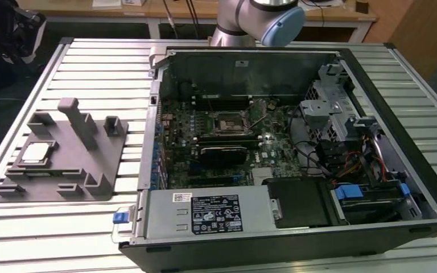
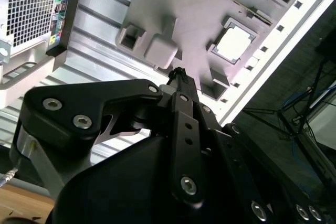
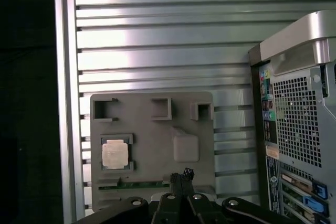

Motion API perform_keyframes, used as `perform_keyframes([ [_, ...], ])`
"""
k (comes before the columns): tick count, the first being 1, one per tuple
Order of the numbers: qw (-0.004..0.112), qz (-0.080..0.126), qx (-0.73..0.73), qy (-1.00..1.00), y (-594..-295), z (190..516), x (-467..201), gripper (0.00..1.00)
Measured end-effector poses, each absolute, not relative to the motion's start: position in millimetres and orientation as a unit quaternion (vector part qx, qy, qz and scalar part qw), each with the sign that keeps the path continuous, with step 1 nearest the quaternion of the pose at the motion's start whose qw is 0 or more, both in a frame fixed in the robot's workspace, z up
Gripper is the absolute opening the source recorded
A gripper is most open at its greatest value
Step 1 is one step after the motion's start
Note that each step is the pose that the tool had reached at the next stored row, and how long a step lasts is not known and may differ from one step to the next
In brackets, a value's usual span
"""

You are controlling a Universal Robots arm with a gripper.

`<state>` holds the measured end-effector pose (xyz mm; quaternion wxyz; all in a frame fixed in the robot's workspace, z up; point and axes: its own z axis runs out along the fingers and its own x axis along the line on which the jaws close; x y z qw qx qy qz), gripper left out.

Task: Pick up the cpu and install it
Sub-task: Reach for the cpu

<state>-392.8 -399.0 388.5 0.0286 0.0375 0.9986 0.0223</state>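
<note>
The cpu (image 3: 115,155) lay in the grey fixture (image 3: 152,145). The hand (image 3: 181,174) hung above, clenched empty. Pickup and installation were not yet done.

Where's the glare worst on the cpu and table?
First wrist view: a bright patch glares on the table slats, and the cpu looks washed pale. Second wrist view: the cpu's top glares near white. Exterior view: left table slats and the cpu's top glare white, case interior dim.

Grey fixture (image 3: 152,129): one edge hidden behind the jaws, perhaps a slot too.
</note>
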Motion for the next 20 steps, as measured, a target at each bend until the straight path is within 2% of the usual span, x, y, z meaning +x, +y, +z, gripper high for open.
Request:
perform_keyframes([
  [20, 0.029, 0.022, 0.038, 0.999, -400.8, 371.4, -404.3, 0.11],
])
